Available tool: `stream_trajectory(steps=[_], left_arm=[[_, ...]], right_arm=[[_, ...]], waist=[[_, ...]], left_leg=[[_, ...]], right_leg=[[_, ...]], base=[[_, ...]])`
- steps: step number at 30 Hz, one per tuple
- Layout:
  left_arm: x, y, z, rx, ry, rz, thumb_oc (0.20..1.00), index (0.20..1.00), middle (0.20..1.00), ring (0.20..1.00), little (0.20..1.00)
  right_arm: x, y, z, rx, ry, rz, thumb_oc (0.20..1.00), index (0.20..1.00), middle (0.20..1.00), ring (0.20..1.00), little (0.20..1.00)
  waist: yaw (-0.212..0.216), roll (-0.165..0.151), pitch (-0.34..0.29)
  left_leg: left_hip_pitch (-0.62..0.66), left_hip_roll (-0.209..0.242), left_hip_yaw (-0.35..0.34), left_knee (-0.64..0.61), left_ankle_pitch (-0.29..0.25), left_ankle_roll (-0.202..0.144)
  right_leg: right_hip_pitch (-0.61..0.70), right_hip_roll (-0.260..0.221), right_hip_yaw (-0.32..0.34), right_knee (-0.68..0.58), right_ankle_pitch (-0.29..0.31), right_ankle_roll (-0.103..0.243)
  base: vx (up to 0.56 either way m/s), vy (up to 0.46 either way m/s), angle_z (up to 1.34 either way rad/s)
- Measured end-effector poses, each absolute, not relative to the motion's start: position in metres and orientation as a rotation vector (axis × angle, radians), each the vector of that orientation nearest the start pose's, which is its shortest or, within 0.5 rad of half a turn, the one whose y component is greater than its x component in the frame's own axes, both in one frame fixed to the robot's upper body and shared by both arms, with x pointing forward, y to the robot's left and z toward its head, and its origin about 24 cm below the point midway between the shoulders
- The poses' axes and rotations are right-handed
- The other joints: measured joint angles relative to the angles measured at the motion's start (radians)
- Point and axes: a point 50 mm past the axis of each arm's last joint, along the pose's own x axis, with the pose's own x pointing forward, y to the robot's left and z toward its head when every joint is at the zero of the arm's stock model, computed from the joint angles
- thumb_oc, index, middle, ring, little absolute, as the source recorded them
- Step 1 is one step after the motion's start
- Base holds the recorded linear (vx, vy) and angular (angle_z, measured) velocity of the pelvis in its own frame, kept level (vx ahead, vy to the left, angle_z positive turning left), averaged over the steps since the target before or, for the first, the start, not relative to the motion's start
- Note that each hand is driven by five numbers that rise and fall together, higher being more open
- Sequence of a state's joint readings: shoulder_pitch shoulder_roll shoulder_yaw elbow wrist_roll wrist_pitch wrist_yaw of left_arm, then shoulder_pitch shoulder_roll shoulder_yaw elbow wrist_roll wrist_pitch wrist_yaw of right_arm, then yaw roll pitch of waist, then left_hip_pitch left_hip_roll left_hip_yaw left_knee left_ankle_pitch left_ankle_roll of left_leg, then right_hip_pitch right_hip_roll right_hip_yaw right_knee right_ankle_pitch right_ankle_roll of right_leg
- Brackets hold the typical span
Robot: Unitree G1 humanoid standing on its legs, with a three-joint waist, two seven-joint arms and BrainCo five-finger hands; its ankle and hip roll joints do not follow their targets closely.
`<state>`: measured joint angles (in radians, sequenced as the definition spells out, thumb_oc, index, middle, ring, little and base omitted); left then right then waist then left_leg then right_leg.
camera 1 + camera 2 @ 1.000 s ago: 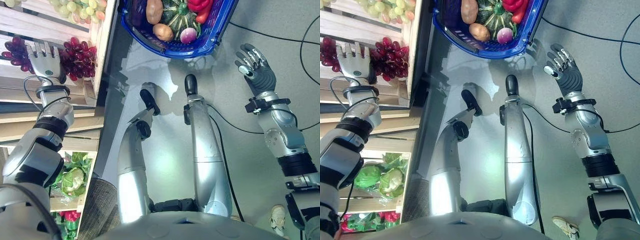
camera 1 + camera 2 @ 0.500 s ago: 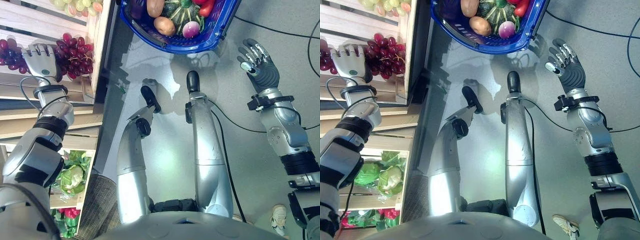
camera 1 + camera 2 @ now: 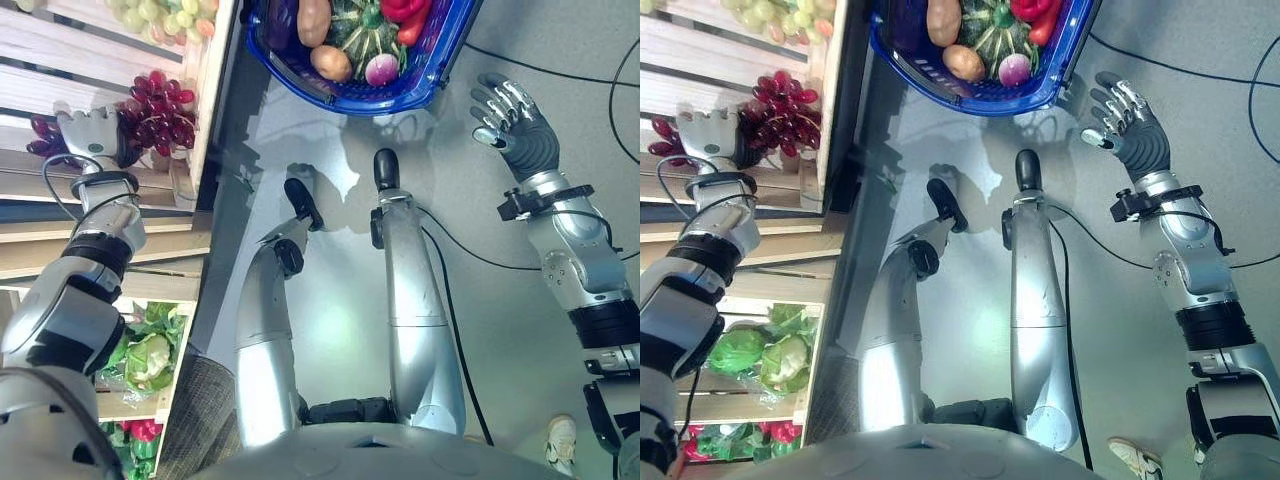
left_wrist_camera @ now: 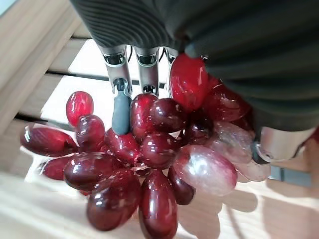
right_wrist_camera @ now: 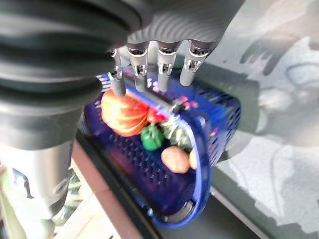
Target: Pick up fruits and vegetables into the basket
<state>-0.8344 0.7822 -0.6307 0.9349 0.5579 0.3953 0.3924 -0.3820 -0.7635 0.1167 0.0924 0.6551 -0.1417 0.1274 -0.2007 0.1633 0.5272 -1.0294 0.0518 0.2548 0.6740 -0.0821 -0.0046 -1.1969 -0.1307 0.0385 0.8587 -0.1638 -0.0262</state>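
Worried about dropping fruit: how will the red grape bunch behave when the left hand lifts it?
The red grape bunch will probably sag, since it is a loose cluster. Its glossy skins look slippery. With the left hand curled round only its upper part, outer grapes may swing.

- No words, labels, numbers or signs can be read anywhere in these views.
- The blue basket [image 3: 420,75] carries no legible marking.
- The wooden shelf [image 3: 90,70] holding the red grapes [image 4: 144,164] shows bare slats with no price tag or sign.
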Motion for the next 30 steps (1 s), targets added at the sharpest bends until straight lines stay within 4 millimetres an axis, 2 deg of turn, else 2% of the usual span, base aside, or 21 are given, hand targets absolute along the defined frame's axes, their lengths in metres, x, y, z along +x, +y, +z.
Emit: stream_trajectory(steps=[3, 5, 9, 17, 18, 21, 26, 30], left_arm=[[0.357, 0.321, 0.129, 1.537, 0.275, 0.495, 0.2, 0.2, 0.2, 0.2, 0.2], [0.357, 0.321, 0.124, 1.496, 0.274, 0.464, 0.2, 0.2, 0.2, 0.2, 0.2], [0.353, 0.317, 0.115, 1.35, 0.273, 0.39, 0.2, 0.2, 0.2, 0.2, 0.2], [0.341, 0.301, 0.094, 1.189, 0.238, 0.241, 0.2, 0.2, 0.2, 0.2, 0.2], [0.34, 0.299, 0.093, 1.173, 0.236, 0.229, 0.2, 0.2, 0.2, 0.2, 0.2], [0.329, 0.298, 0.085, 1.056, 0.236, 0.183, 0.2, 0.2, 0.2, 0.2, 0.2], [0.323, 0.282, 0.083, 0.967, 0.205, 0.077, 0.2, 0.2, 0.2, 0.2, 0.2], [0.317, 0.279, 0.083, 0.943, 0.214, 0.011, 0.2, 0.2, 0.2, 0.2, 0.2]], right_arm=[[0.305, -0.231, 0.181, -0.209, -0.366, 0.271, 1.0, 1.0, 1.0, 1.0, 1.0], [0.305, -0.229, 0.182, -0.251, -0.37, 0.275, 1.0, 1.0, 1.0, 1.0, 1.0], [0.3, -0.232, 0.18, -0.464, -0.356, 0.263, 1.0, 1.0, 1.0, 1.0, 1.0], [0.291, -0.234, 0.197, -0.916, -0.436, 0.172, 1.0, 1.0, 1.0, 1.0, 1.0], [0.29, -0.234, 0.197, -0.941, -0.439, 0.167, 1.0, 1.0, 1.0, 1.0, 1.0], [0.286, -0.232, 0.206, -1.063, -0.498, 0.129, 1.0, 1.0, 1.0, 1.0, 1.0], [0.281, -0.224, 0.215, -1.208, -0.598, 0.081, 1.0, 1.0, 1.0, 1.0, 1.0], [0.276, -0.217, 0.225, -1.315, -0.661, 0.097, 1.0, 1.0, 1.0, 1.0, 1.0]], waist=[[-0.003, 0.0, 0.0], [-0.006, 0.0, 0.0], [-0.006, 0.0, 0.0], [0.017, 0.0, 0.0], [0.018, 0.0, 0.0], [0.038, 0.0, 0.0], [0.066, 0.0, 0.0], [0.082, 0.001, 0.0]], left_leg=[[0.061, -0.002, -0.002, -0.034, 0.005, -0.002], [0.086, -0.004, -0.002, -0.053, 0.009, -0.004], [0.146, -0.019, -0.013, -0.088, 0.021, -0.001], [0.261, -0.037, -0.027, -0.152, 0.032, 0.0], [0.269, -0.039, -0.026, -0.156, 0.031, -0.002], [0.302, -0.051, -0.033, -0.185, 0.046, 0.0], [0.342, -0.054, -0.038, -0.209, 0.055, 0.0], [0.381, -0.054, -0.048, -0.233, 0.061, -0.002]], right_leg=[[0.06, -0.002, -0.008, -0.026, -0.001, 0.001], [0.084, -0.005, -0.014, -0.041, 0.0, 0.001], [0.145, -0.011, -0.027, -0.064, -0.001, -0.004], [0.262, -0.024, -0.053, -0.109, -0.005, 0.001], [0.27, -0.025, -0.053, -0.112, -0.013, 0.01], [0.295, -0.033, -0.055, -0.117, -0.012, 0.006], [0.336, -0.033, -0.065, -0.136, -0.012, 0.006], [0.381, -0.033, -0.079, -0.159, -0.011, 0.006]], base=[[0.0, 0.0, 0.0], [0.0, 0.0, 0.0], [0.01, -0.029, 0.05], [-0.01, -0.02, 0.05], [0.0, -0.021, 0.06], [-0.01, -0.017, 0.09], [0.0, -0.009, 0.01], [-0.02, -0.061, 0.04]])
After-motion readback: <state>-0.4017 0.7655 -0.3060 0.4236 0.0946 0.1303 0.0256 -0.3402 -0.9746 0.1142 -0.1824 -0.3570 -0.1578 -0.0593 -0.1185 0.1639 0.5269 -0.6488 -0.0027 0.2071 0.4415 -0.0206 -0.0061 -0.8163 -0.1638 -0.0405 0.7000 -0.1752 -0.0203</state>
